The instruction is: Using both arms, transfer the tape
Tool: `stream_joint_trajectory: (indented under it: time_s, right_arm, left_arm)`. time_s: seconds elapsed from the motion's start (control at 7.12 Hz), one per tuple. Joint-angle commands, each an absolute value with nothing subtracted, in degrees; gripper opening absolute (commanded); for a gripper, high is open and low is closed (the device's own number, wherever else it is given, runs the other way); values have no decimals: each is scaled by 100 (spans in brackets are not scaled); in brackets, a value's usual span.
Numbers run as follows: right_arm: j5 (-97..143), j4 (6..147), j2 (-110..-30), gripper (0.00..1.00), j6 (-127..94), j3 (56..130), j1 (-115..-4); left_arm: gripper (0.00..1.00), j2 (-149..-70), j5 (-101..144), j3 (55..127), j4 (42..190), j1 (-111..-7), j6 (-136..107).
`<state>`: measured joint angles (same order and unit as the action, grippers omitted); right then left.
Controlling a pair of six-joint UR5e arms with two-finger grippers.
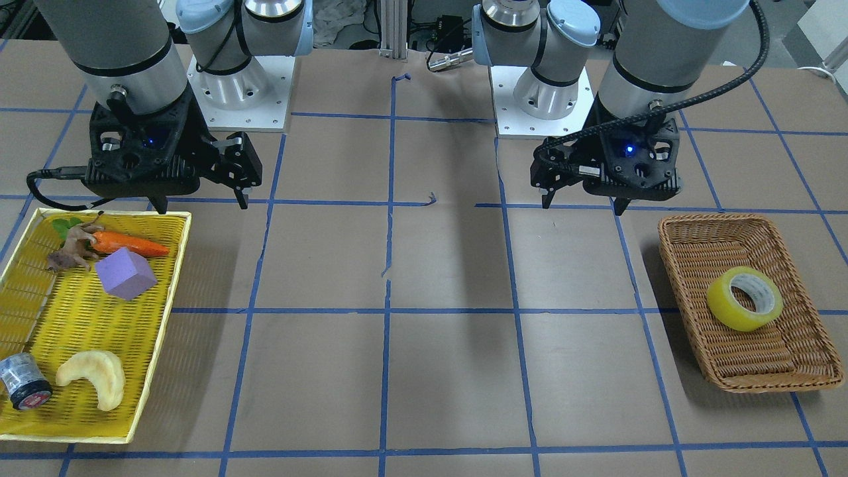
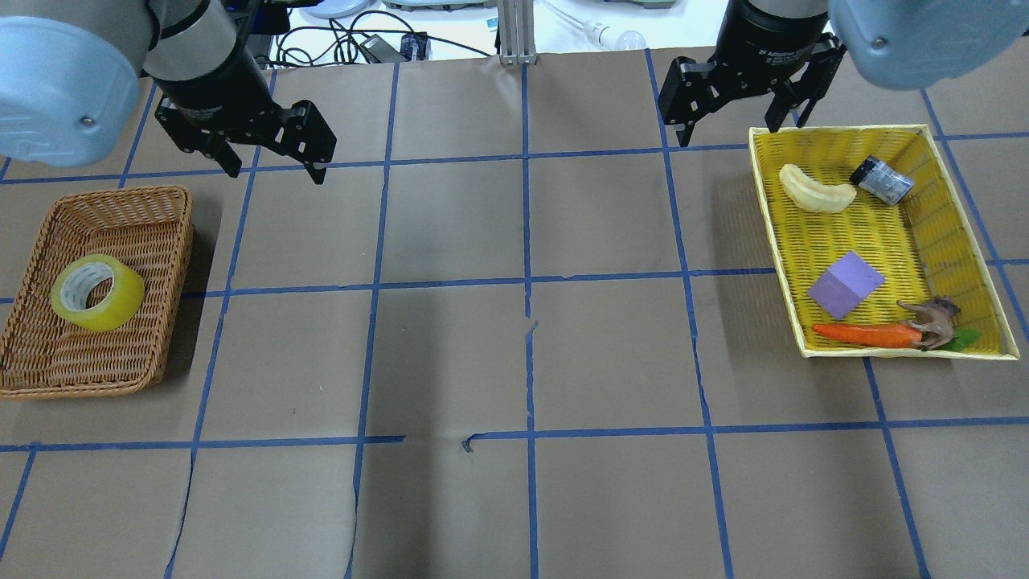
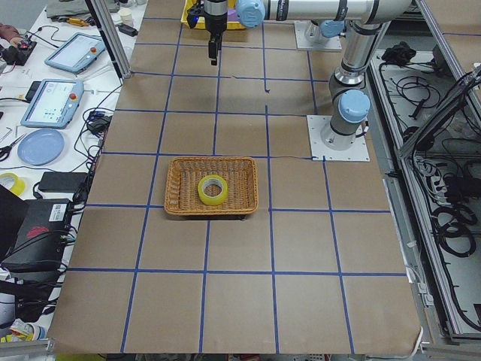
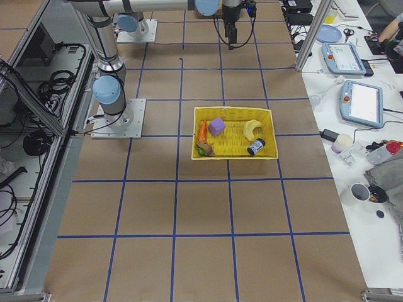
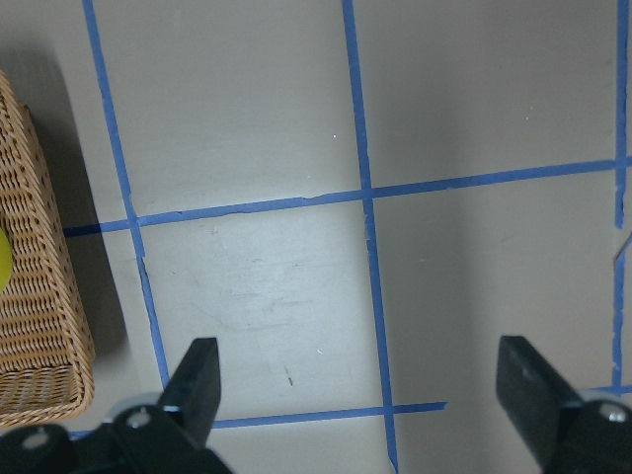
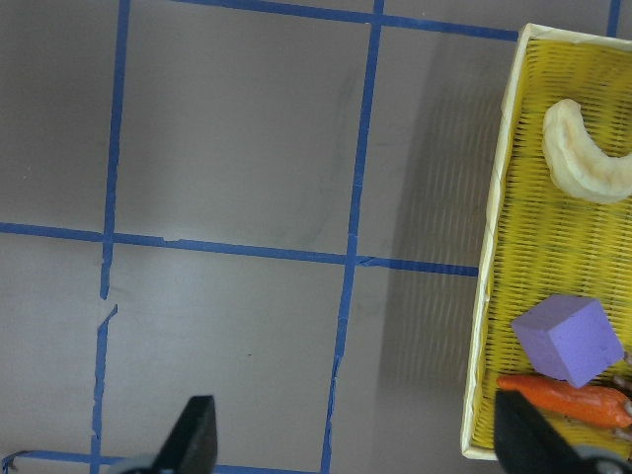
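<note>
The tape lies flat in the brown wicker basket at the left end of the table, its pale core facing up. The left hand hovers above the table just past the basket's far right corner, its fingers spread wide with nothing between them. The right hand hangs by the far left corner of the yellow tray at the right end, its fingers also apart. In the tray lie a purple block, a carrot, a brown animal figure, a pale crescent and a small dark cylinder.
</note>
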<state>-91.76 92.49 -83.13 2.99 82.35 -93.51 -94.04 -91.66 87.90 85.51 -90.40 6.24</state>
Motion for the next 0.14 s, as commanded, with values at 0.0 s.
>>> stream_joint_trajectory:
  time_s: [0.0]
  right_arm:
    - [-9176,9246,-8314,100,299,8235,-9352]
  left_arm:
    - [100,-9361,-9088,8833,8578,-9053,624]
